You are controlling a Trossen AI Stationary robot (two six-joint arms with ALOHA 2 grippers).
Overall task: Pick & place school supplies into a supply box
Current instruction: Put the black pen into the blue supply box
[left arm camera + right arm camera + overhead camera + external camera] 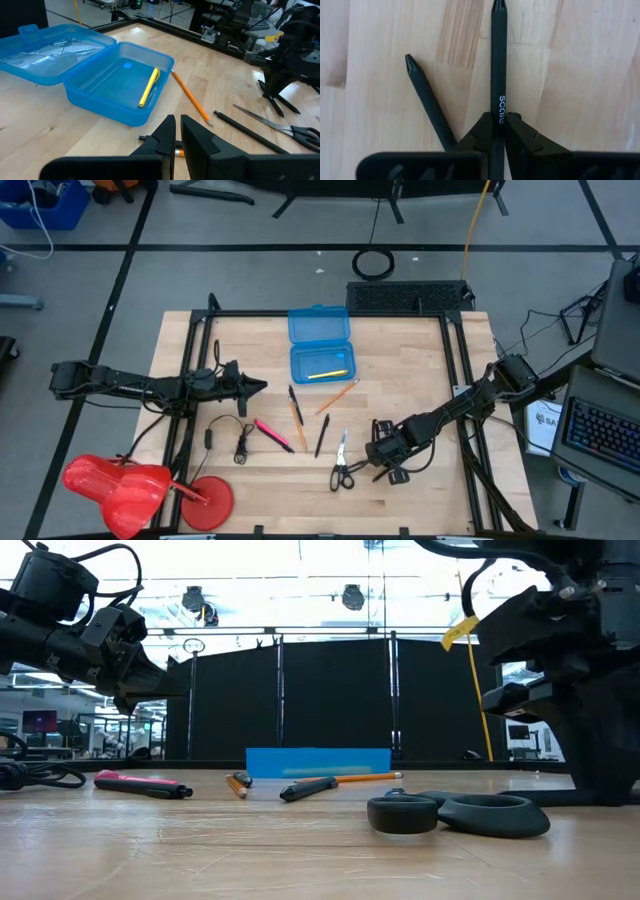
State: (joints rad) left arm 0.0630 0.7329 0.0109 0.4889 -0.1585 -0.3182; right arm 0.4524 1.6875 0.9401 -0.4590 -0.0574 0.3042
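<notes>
The supply box (320,350) is a small blue case. It lies open at the table's far middle with a yellow pen (149,87) inside. In front of it, flat on the wood, lie an orange pencil (338,395), a black pen (321,435), a pink pen (272,433) and steel scissors (342,463). My right gripper (385,455) stands right of the scissors, shut on a black pen (498,60). A second dark slim shape (427,102) slants beside that pen; it is a black pen too. My left gripper (177,135) waits shut at the table's left, above the wood. My right gripper pinches the black pen's barrel (499,107) between its two fingers, just behind the white lettering. The fingers come steeply from above. The pen runs out ahead of them over the wood to its tip (498,5). It rests on the table.
A thin black cable with a plug (240,442) lies near the pink pen. A red plastic object (130,485) sits at the near left corner. A black metal frame (455,370) rims the table top. Bare wood shows between the scissors and the near edge.
</notes>
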